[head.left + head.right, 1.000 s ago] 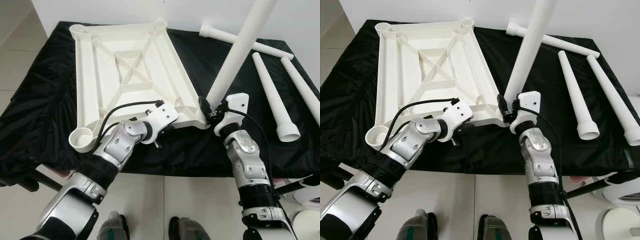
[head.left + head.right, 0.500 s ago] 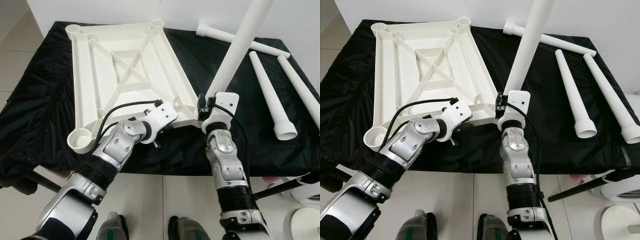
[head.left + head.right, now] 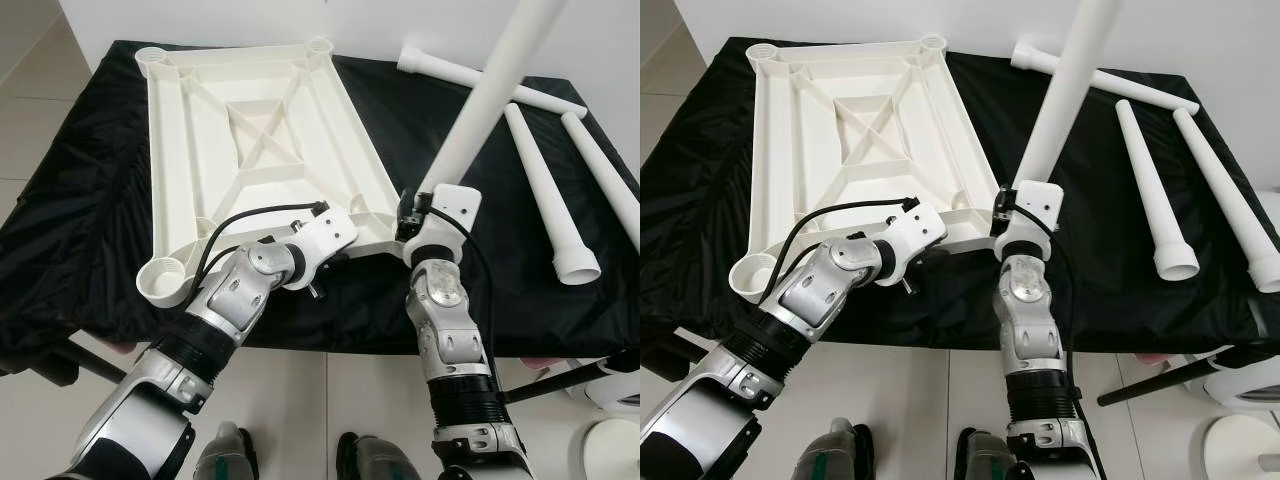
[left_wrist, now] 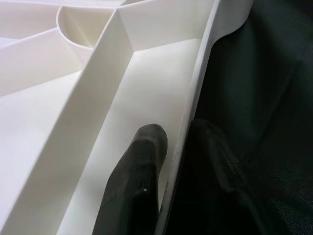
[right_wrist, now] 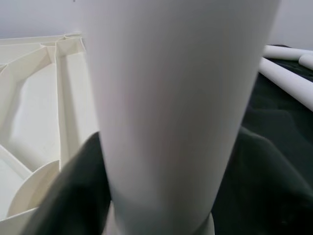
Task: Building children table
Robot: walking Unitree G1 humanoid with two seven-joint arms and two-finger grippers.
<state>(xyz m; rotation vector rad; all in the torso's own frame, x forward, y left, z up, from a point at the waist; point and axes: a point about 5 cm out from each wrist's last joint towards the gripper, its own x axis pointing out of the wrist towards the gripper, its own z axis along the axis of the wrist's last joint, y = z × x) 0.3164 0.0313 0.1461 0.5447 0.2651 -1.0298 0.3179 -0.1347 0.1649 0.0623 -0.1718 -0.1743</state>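
Observation:
The white tabletop (image 3: pixel 178 150) lies upside down on a black cloth, its ribs and corner sockets facing up. My left gripper (image 4: pixel 176 161) is shut on the tabletop's near rim, one finger (image 4: pixel 139 181) inside the rim and the other outside. My right gripper (image 3: pixel 412 215) is shut on a white table leg (image 3: pixel 490 90). The leg rises steeply, leaning right, from the tabletop's near right corner. In the right wrist view the leg (image 5: pixel 171 98) stands between the dark fingers (image 5: pixel 68 196). I cannot tell whether its lower end sits in the socket.
Three loose white legs lie on the cloth at the right: one across the back (image 3: pixel 440 68) and two side by side (image 3: pixel 545 185), (image 3: pixel 605 180). The cloth-covered table's front edge (image 3: pixel 330 345) is just before me. A white round base (image 3: pixel 615 440) stands on the floor at right.
My right forearm has swung left under the wrist, so the arm now stands nearly straight below the gripper. The leg stays at the same corner. The left gripper has kept its hold.

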